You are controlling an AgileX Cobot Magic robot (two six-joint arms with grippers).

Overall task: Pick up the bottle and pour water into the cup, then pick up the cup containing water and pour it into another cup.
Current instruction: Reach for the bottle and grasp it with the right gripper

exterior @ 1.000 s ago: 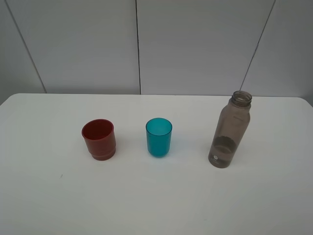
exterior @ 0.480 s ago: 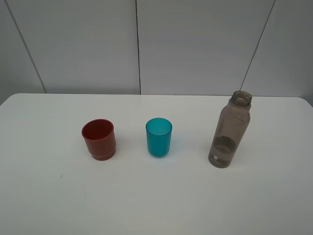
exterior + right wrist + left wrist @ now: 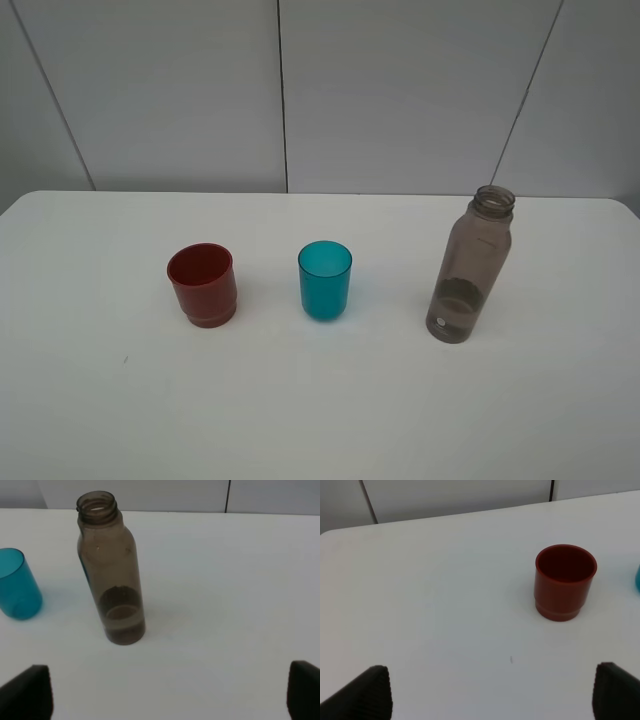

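Smoky grey plastic bottle (image 3: 468,275) right, teal plastic tumbler (image 3: 325,282) mid, dark red cup (image 3: 203,285) left. L gripper (image 3: 492,695), R gripper (image 3: 165,692): jaws spread.

No words, numbers or brand names can be read anywhere in these views. One small round pale mark (image 3: 441,322) is seen low on the wall of the bottle (image 3: 470,260), which stands ahead of the right gripper (image 3: 165,694) with its fingers spread wide. It is perhaps a logo, but nothing in it can be made out.
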